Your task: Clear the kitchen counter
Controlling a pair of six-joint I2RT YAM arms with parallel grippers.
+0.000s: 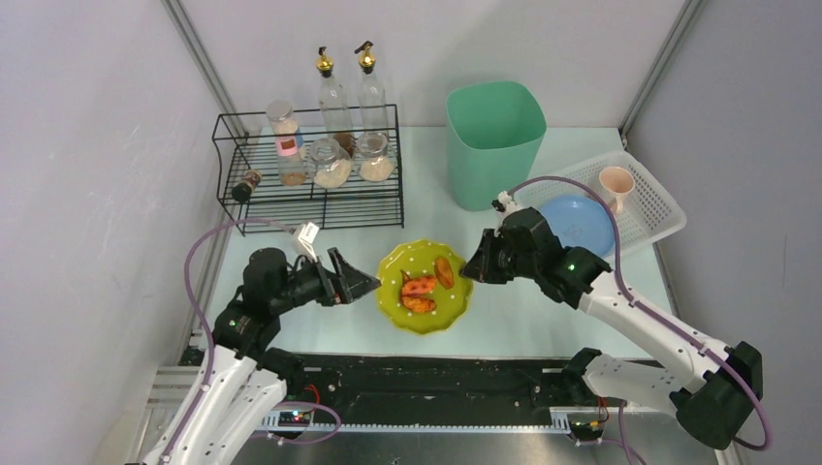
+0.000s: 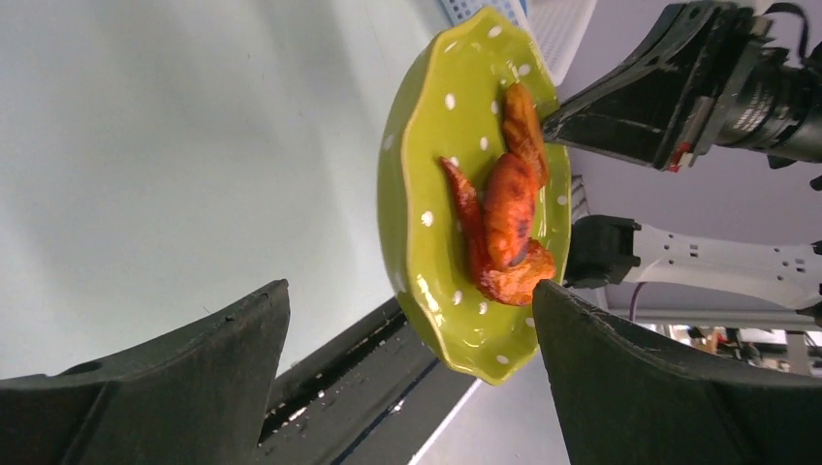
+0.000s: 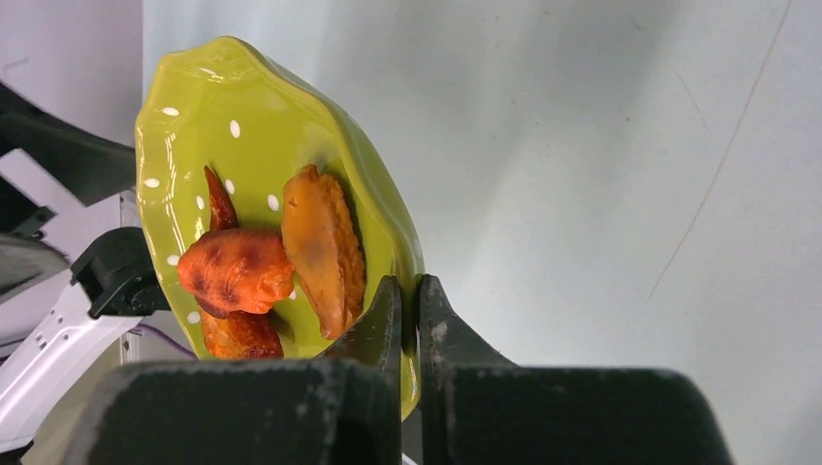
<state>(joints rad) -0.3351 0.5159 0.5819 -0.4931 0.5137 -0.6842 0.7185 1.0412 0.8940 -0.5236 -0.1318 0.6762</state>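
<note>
A lime-green dotted plate (image 1: 407, 312) with three pieces of orange-brown chicken (image 1: 420, 287) is held up above the pale mint kitchen counter (image 1: 543, 320) near its front edge. My right gripper (image 1: 472, 268) is shut on the plate's right rim; the right wrist view shows the rim (image 3: 412, 281) pinched between the fingers. My left gripper (image 1: 366, 283) is open and empty just left of the plate. In the left wrist view the plate (image 2: 417, 194) and chicken (image 2: 509, 208) lie ahead of its spread fingers (image 2: 233, 339).
A black wire rack (image 1: 310, 174) with jars and bottles stands at the back left. A green bin (image 1: 494, 140) stands at the back centre. A white basket (image 1: 640, 208) at the right holds a blue plate (image 1: 577, 223) and a pink cup (image 1: 616, 184).
</note>
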